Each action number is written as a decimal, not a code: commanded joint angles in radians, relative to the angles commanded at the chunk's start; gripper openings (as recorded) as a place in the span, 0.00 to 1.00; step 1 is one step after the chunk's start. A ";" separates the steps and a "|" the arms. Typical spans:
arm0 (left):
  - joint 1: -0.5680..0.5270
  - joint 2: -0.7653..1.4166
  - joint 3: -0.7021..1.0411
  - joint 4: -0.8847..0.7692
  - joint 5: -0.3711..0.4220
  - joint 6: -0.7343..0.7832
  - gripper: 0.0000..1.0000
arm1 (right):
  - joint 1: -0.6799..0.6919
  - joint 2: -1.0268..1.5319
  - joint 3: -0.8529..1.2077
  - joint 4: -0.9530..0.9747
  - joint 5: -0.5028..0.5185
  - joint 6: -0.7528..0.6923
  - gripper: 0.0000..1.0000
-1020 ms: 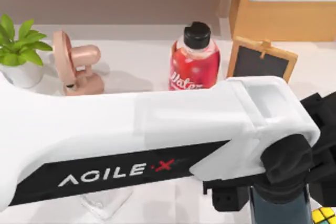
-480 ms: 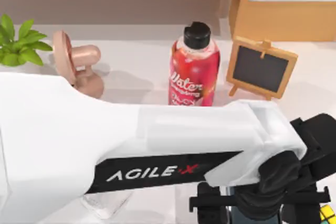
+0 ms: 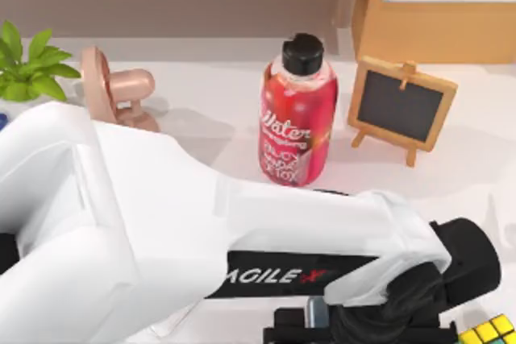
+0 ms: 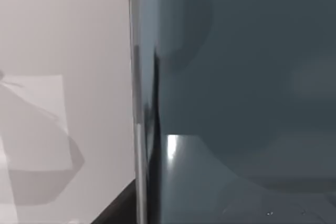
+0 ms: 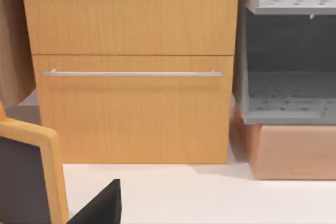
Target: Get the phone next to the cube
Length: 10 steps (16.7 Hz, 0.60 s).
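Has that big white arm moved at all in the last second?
Yes. Against the red bottle, the left arm has dropped toward the top view's lower edge, uncovering the bottle's label.

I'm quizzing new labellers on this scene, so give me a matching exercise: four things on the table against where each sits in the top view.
Things:
1. red bottle
2. small chalkboard
3. potted plant
4. cube

Places:
A. far left edge
B. bottom right corner
C. middle, behind the left arm
D. right of the bottle, in front of the wooden cabinet

Pairs: 1-C, 2-D, 3-A, 4-B
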 joint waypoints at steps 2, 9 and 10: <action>0.000 0.000 0.000 0.000 0.000 0.000 0.00 | 0.000 0.000 0.000 0.000 0.000 0.000 1.00; 0.000 0.000 0.000 0.000 0.000 0.000 0.45 | 0.000 0.000 0.000 0.000 0.000 0.000 1.00; 0.000 0.000 0.000 0.000 0.000 0.000 0.53 | 0.000 0.000 0.000 0.000 0.000 0.000 1.00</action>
